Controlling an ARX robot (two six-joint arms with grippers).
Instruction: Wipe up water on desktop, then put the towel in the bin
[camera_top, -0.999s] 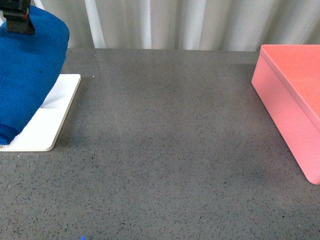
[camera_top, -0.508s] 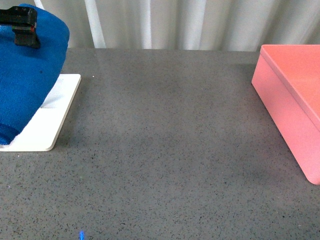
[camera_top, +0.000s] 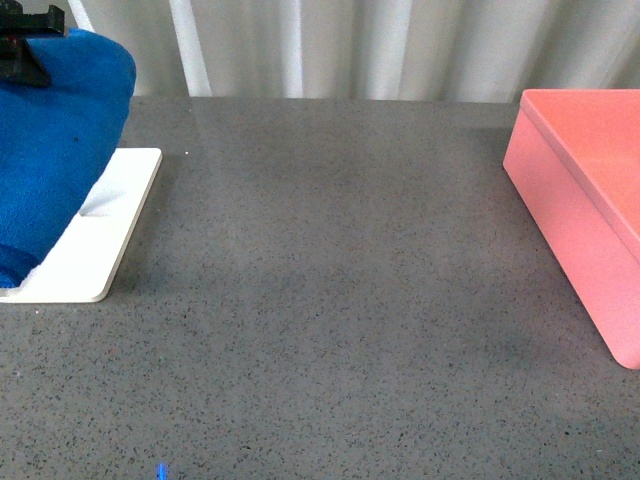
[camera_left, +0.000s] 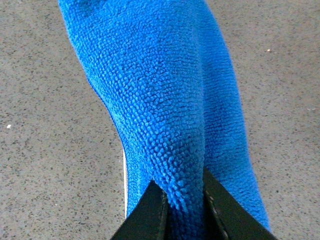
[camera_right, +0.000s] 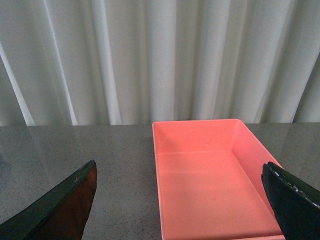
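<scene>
Left gripper is clamping the fluffy bright-blue microfibre towel above the flat white tray, for wiping the speckled dark-grey desktop; right gripper, jaws apart, is facing the salmon-pink plastic bin.

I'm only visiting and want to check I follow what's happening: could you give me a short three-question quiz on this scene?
1. True or false: the left hand is shut on the towel.
2. What lies inside the bin? A) the towel B) a cup C) nothing visible
3. Fill in: the towel's lower end lies over the white ____.
Key: 1 true; 2 C; 3 tray.
</scene>
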